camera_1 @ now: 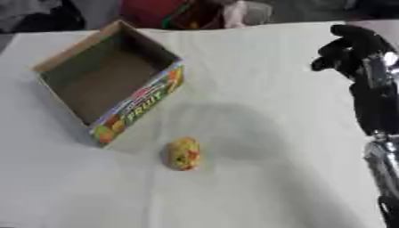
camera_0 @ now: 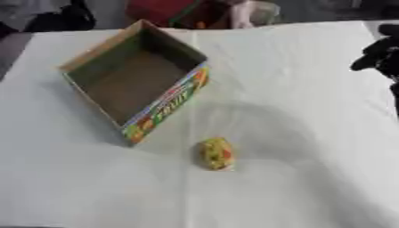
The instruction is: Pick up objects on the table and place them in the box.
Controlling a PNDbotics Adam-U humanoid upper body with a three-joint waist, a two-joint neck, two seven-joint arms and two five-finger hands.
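An open cardboard box [camera_0: 134,78] with a colourful fruit-printed side stands at the upper left of the white table; I see nothing inside it. A small yellow oval object [camera_0: 217,153] with red and green marks lies on the table to the right of the box's near corner. My right hand [camera_1: 351,46] hangs over the table's right side, well away from the object, fingers curled and holding nothing. Its black and silver forearm [camera_1: 378,116] runs down the right edge. My left hand shows in neither view.
The white cloth-covered table [camera_0: 288,102] stretches wide around the box and object. Dark and red items [camera_0: 168,11] and a pale pink-white item sit beyond the far edge.
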